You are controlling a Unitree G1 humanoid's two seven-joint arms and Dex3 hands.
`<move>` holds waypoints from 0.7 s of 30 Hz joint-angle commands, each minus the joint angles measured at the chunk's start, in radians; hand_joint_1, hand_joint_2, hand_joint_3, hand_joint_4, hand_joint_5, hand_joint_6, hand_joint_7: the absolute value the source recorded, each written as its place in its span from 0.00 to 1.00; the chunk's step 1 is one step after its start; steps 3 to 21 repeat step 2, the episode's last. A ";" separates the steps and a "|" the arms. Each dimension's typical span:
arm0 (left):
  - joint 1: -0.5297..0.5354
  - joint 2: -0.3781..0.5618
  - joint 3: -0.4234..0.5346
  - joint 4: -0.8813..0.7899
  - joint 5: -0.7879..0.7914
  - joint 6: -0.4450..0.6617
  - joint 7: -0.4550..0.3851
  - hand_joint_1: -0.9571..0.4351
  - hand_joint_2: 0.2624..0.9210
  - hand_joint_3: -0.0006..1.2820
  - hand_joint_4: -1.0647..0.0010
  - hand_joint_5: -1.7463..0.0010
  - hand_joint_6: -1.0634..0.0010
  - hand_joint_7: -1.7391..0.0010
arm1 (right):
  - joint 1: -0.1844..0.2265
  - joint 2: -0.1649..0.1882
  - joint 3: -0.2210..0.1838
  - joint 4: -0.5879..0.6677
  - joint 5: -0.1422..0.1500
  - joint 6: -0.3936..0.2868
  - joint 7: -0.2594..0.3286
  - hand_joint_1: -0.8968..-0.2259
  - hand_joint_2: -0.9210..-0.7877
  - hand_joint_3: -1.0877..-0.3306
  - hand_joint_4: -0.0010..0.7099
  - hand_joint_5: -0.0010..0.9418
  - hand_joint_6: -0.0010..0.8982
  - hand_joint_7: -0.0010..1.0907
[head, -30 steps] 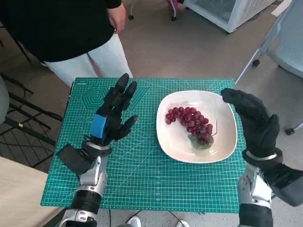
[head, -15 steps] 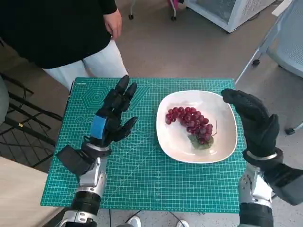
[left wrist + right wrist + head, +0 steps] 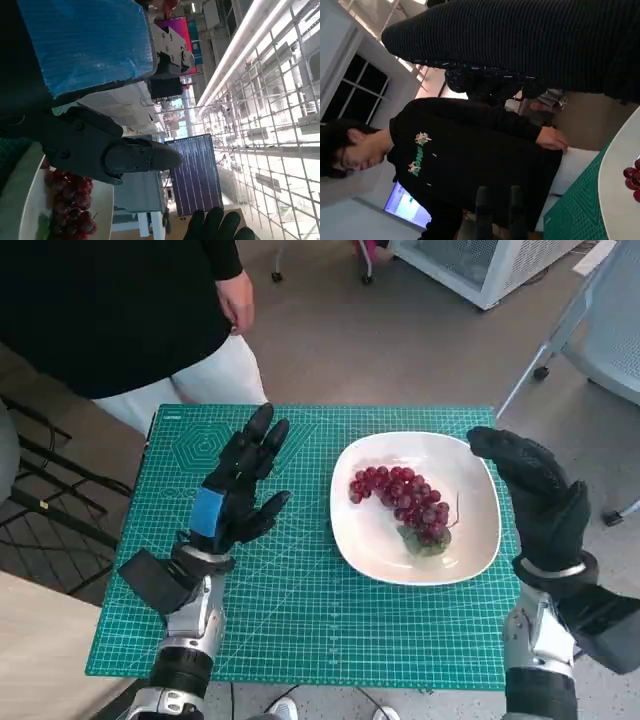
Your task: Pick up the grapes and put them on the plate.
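A bunch of red grapes with a green leaf lies in the middle of the white plate on the green cutting mat. The grapes and the plate also show in the left wrist view. My left hand is raised over the mat to the left of the plate, fingers spread, holding nothing. My gloved right hand hovers at the plate's right edge, fingers apart and empty. The plate's rim shows in the right wrist view.
A person in a black top and white trousers stands at the table's far left corner, one hand hanging near the mat. The same person fills the right wrist view. A chair base stands to the right.
Both hands stay where they were and the grapes have not moved. The person at the far edge has shifted slightly left.
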 commanded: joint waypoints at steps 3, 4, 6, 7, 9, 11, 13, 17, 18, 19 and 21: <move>0.011 -0.002 -0.002 -0.014 0.009 0.000 0.010 0.37 1.00 0.19 0.72 0.99 0.70 0.99 | 0.004 0.002 0.001 0.011 -0.001 0.000 0.001 0.47 0.00 0.57 0.25 0.00 0.00 0.33; 0.011 -0.002 -0.002 -0.014 0.009 0.000 0.010 0.37 1.00 0.19 0.72 0.99 0.70 0.99 | 0.004 0.002 0.001 0.011 -0.001 0.000 0.001 0.47 0.00 0.57 0.25 0.00 0.00 0.33; 0.011 -0.002 -0.002 -0.014 0.009 0.000 0.010 0.37 1.00 0.19 0.72 0.99 0.70 0.99 | 0.004 0.002 0.001 0.011 -0.001 0.000 0.001 0.47 0.00 0.57 0.25 0.00 0.00 0.33; 0.011 -0.002 -0.002 -0.014 0.009 0.000 0.010 0.37 1.00 0.19 0.72 0.99 0.70 0.99 | 0.004 0.002 0.001 0.011 -0.001 0.000 0.001 0.47 0.00 0.57 0.25 0.00 0.00 0.33; 0.011 -0.002 -0.002 -0.014 0.009 0.000 0.010 0.37 1.00 0.19 0.72 0.99 0.70 0.99 | 0.004 0.002 0.001 0.011 -0.001 0.000 0.001 0.47 0.00 0.57 0.25 0.00 0.00 0.33; 0.011 -0.002 -0.002 -0.014 0.009 0.000 0.010 0.37 1.00 0.19 0.72 0.99 0.70 0.99 | 0.004 0.002 0.001 0.011 -0.001 0.000 0.001 0.47 0.00 0.57 0.25 0.00 0.00 0.33; 0.011 -0.002 -0.002 -0.014 0.009 0.000 0.010 0.37 1.00 0.19 0.72 0.99 0.70 0.99 | 0.004 0.002 0.001 0.011 -0.001 0.000 0.001 0.47 0.00 0.57 0.25 0.00 0.00 0.33; 0.011 -0.002 -0.002 -0.014 0.009 0.000 0.010 0.37 1.00 0.19 0.72 0.99 0.70 0.99 | 0.004 0.002 0.001 0.011 -0.001 0.000 0.001 0.47 0.00 0.57 0.25 0.00 0.00 0.33; 0.011 -0.002 -0.002 -0.014 0.009 0.000 0.010 0.37 1.00 0.19 0.72 0.99 0.70 0.99 | 0.004 0.002 0.001 0.011 -0.001 0.000 0.001 0.47 0.00 0.57 0.25 0.00 0.00 0.33; 0.011 -0.002 -0.002 -0.014 0.009 0.000 0.010 0.37 1.00 0.19 0.72 0.99 0.70 0.99 | 0.004 0.002 0.001 0.011 -0.001 0.000 0.001 0.47 0.00 0.57 0.25 0.00 0.00 0.33; 0.011 -0.002 -0.002 -0.014 0.009 0.000 0.010 0.37 1.00 0.19 0.72 0.99 0.70 0.99 | 0.004 0.002 0.001 0.011 -0.001 0.000 0.001 0.47 0.00 0.57 0.25 0.00 0.00 0.33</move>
